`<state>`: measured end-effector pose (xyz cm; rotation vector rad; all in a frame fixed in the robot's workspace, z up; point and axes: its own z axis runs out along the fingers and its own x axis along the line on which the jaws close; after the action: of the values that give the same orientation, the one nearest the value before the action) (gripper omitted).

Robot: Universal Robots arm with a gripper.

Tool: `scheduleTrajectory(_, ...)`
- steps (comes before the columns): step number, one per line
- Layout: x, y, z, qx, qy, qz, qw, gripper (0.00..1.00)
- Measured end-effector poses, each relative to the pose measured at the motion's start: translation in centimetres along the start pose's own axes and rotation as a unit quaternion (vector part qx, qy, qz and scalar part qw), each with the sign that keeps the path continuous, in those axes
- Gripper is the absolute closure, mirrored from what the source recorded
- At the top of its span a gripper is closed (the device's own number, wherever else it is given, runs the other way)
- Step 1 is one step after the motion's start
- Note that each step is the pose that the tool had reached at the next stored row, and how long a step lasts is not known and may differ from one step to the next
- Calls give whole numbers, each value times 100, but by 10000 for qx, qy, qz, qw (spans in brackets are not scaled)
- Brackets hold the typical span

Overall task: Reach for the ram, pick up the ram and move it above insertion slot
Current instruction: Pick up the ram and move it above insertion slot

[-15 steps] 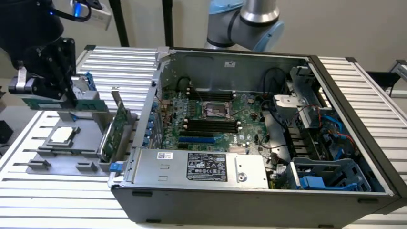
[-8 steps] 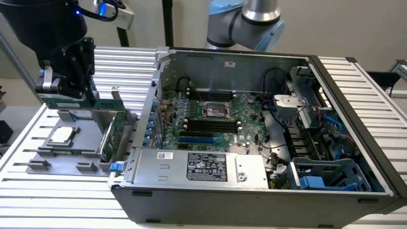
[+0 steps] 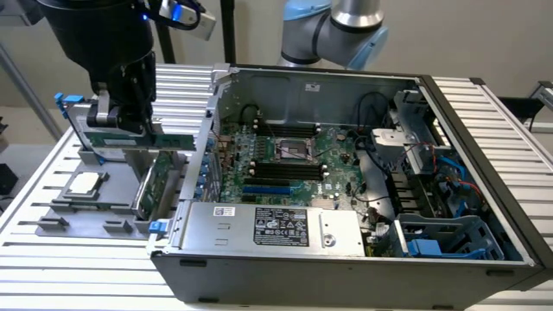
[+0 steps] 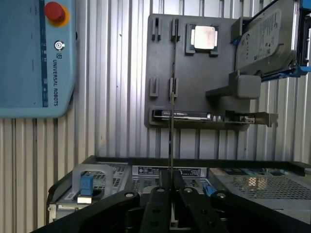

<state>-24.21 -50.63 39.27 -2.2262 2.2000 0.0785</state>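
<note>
Seen from the exterior view, gripper (image 3: 121, 124) down at that view's left, fingers clamped on the ram (image 3: 136, 140), held level and lifted clear of the grey holder tray (image 3: 65, 210). Ram sticking out toward the open computer case (image 3: 346, 162), short of its wall, well apart from the memory slots (image 3: 289, 170) on the motherboard (image 3: 285, 162). Upper end of the arm cut off by the frame's top edge. Near end of the ram partly hidden behind the gripper body. Processor chip (image 3: 87, 183) lying flat on the tray; expansion card (image 3: 154, 184) standing on edge between tray and case, its lower part hard to make out. Second robot arm (image 3: 333, 29) behind the case, cropped at the top.

Over to the wrist view: ram (image 4: 171, 141) edge-on, reduced to a thin line running up from between the dark fingers (image 4: 158, 208), pinched tight on it. Chips on the stick impossible to tell from this angle. Beyond it, the tray (image 4: 160, 58) with the processor chip (image 4: 203, 38), a hard drive (image 4: 267, 36) cut off at the frame edge, and the expansion card (image 4: 182, 115) seen end-on. Case (image 4: 194, 174) rim crossing below, interior partly visible. Teach pendant (image 4: 36, 58) with red stop button (image 4: 55, 11), partly cropped.
</note>
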Motion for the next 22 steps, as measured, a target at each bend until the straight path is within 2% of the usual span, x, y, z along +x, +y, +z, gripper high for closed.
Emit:
scheduleTrajectory(11, -3, -467, -16, 1, -37, -1, 10000, 87)
scheduleTrajectory(22, -25, -966, -31, 1, -51, -1, 10000, 87)
